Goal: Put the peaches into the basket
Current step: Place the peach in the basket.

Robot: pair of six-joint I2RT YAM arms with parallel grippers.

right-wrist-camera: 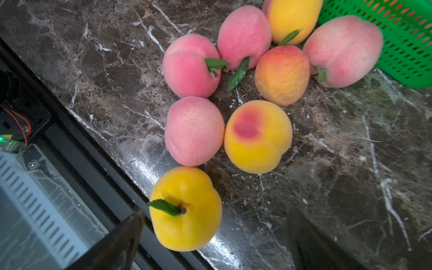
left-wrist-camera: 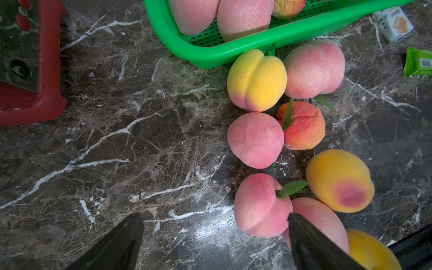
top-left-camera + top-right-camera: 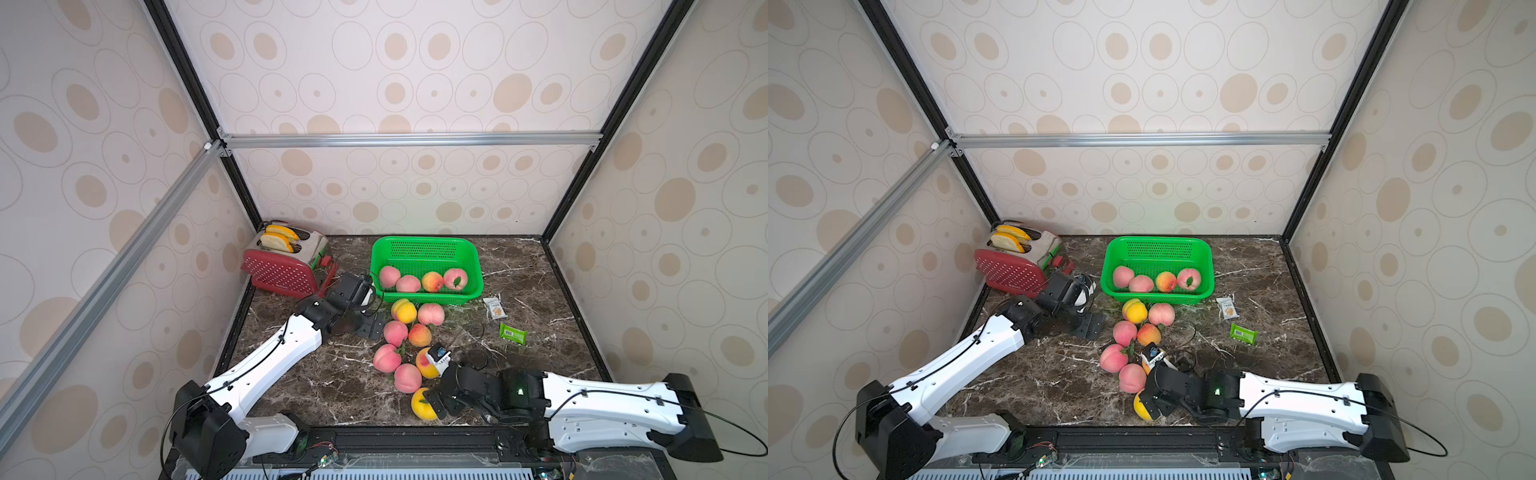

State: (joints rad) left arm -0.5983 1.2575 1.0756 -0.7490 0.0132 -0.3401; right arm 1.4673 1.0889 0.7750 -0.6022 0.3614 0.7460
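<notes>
Top views, basket: green basket [image 3: 424, 240] holds four peaches [image 3: 432, 281]; eight more trail away from its near wall on the marble tabletop [image 3: 540, 291].
Top views, nearer arm: right gripper [image 3: 437, 384] sits at the trail's end farthest from the basket, by the yellow leafed peach [image 3: 423, 405]; left gripper [image 3: 371, 327] hangs near the basket's corner.
Left wrist: jaws wide, empty; pink peach [image 2: 261, 205] just ahead, by one finger.
Right wrist: jaws wide, empty; yellow leafed peach just ahead between them, round, stem toward the camera.

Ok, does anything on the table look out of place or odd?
A white snack packet and a green snack packet lie near the basket, strays among the fruit. One orange peach looks wrinkled. A yellow peach sits right at the table's front edge.
</notes>
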